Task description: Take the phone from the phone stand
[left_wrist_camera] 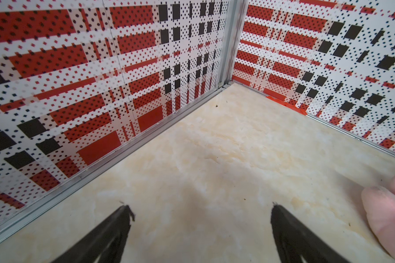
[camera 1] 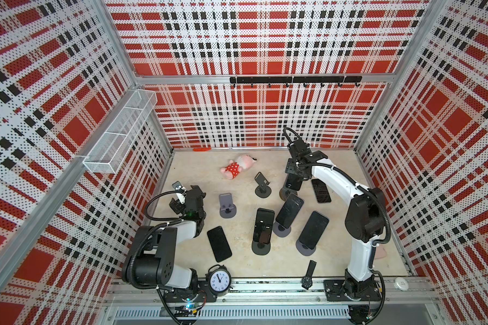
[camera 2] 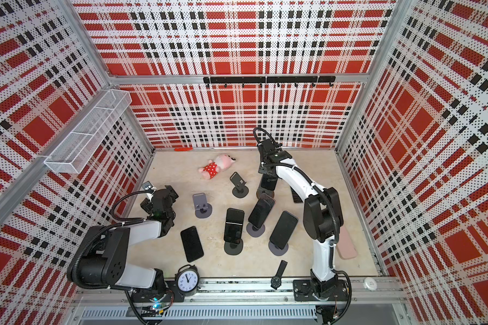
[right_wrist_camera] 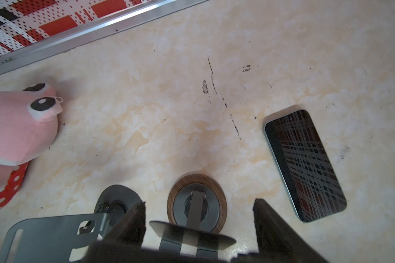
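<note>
The right claw [right_wrist_camera: 198, 205] is clenched on the phone [camera 1: 293, 181]. It pinches the side edges near the top, seemingly so the phone can lift straight out instead of dragging its support over. The phone sits right of centre in both top views, seated on the wood-rimmed phone stand [right_wrist_camera: 172, 205]. It stands steeply, its long axis rising from the stand towards the claw, and the screen apparently faces the frame's lower edge. Left of centre, the left claw [left_wrist_camera: 200, 206] hangs released above bare tabletop [left_wrist_camera: 214, 148], likely just keeping clear.
</note>
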Available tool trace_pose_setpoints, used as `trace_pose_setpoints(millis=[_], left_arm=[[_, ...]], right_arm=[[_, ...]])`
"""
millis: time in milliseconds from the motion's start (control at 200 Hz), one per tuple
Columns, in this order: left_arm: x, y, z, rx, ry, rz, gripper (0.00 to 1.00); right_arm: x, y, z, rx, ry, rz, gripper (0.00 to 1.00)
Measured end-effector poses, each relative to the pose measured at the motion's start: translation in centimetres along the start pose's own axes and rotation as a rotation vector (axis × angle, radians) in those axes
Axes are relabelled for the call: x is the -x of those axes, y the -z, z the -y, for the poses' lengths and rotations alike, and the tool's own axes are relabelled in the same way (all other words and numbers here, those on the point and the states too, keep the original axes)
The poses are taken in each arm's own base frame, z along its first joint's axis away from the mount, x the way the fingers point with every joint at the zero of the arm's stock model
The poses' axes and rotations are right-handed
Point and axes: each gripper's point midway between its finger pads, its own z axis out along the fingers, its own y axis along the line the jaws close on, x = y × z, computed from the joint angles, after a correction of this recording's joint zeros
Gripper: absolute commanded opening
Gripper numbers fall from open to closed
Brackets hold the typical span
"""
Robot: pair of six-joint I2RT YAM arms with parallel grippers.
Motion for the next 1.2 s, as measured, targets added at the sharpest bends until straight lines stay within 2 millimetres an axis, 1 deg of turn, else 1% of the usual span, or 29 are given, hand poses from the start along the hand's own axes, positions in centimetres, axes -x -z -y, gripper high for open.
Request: trace_pose_setpoints(millis=[276, 416, 476, 556, 736, 852, 922, 1017, 1202], left_arm=[[0.2, -0.2, 0.3, 0.001, -0.002, -0.002, 0.98], [-0.2, -0.3, 0.2, 0.004, -0.012, -0.013, 0.98], [-0.3, -0.3, 0.2, 0.005, -0.015, -0.015, 0.98], [-0.2, -0.4, 0.3, 0.006, -0.016, -0.016, 0.98], [-0.1, -0.5, 0.4, 0.005, -0.015, -0.015, 0.98], [-0.3, -0.5, 0.4, 0.007, -0.02, -0.02, 0.98], [-0.3, -0.6, 0.5, 0.008, -0.022, -0.023, 0.98], [-0.2, -0.7, 0.6, 0.008, -0.021, -0.021, 0.98], [0.0, -0.7, 0.7, 0.007, -0.019, -0.019, 0.98]], right_arm=[[1.8, 1.9, 0.9, 0.007, 0.006, 0.048, 0.73], [2.7, 3.0, 2.4, 0.001, 0.004, 0.079, 0.72], [3.0, 3.3, 3.6, -0.005, -0.005, 0.088, 0.72], [3.4, 3.7, 5.7, -0.023, -0.027, 0.099, 0.72], [3.9, 4.0, 11.3, -0.076, -0.08, 0.111, 0.71], [4.0, 4.0, 14.1, -0.107, -0.113, 0.115, 0.71], [4.1, 4.0, 15.3, -0.118, -0.128, 0.119, 0.71], [4.0, 3.8, 15.7, -0.111, -0.134, 0.114, 0.71], [4.5, 3.6, 14.0, -0.02, -0.136, 0.121, 0.7]])
